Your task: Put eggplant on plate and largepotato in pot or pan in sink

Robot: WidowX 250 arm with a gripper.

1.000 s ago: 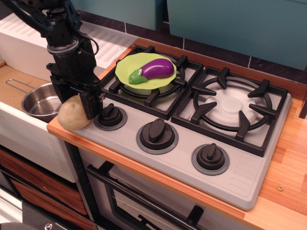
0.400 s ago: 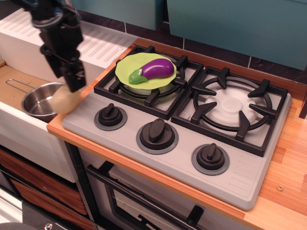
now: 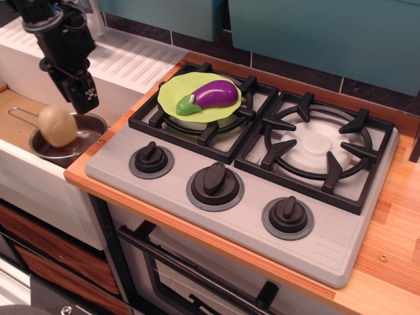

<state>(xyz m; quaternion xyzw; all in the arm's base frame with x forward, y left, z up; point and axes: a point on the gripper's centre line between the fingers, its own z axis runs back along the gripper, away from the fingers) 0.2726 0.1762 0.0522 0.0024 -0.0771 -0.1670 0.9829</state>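
Observation:
The purple eggplant lies on the lime-green plate, which sits on the left stove burner. The beige largepotato rests in the shiny steel pan, toward its left side, inside the sink. My gripper hangs just above and to the right of the potato, over the pan's far rim. Its fingers look apart, with nothing between them. The pan's wire handle points left.
The ribbed white drainboard lies behind the sink. The grey stove has a bare right burner and three black knobs along the front. A wooden counter edge separates sink and stove.
My gripper carried the potato left from the stove's front corner over the sink, then rose a little. The potato has left the fingers and now sits in the pan.

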